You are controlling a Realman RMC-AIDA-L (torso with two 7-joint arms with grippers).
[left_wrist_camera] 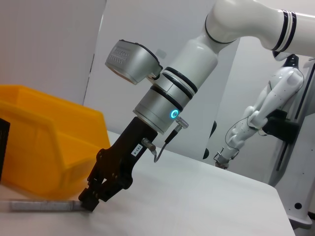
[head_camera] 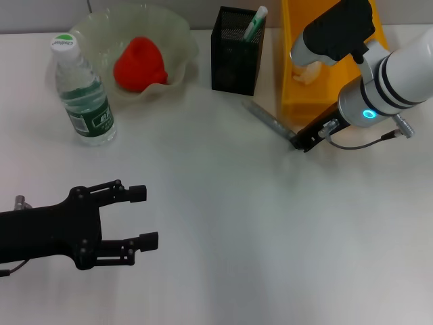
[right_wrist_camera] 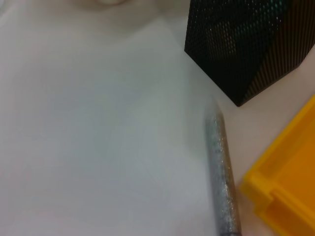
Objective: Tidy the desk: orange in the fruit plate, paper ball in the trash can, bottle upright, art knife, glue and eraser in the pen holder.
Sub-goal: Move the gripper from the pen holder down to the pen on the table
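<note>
Right gripper: mine, one, lowered to the desk at the near end of the art knife; its black fingers are closed around that end, tips touching the tabletop just beside the trash can. Left gripper: mine, one, hovering low over bare desk near my body, its two fingers spread wide with nothing between them. Art knife: one, slim grey and speckled, lying flat along the foot of the yellow bin, its far tip pointing toward the pen holder. Pen holder: one, black wire mesh, square, upright between the fruit plate and the bin; one white-and-green tube leans out of its top. Trash can: one, bright yellow, rectangular; a pale crumpled lump inside it, apparently the paper ball, is partly hidden behind my right arm. Fruit plate: one, translucent pale green with ruffled rim, at the far left of the desk. Orange: one, red-orange, resting inside the fruit plate. Bottle: one, clear plastic with dark green label and white-and-green cap, standing upright just in front of the plate's left edge. Eraser: cannot be made out in any view.
</note>
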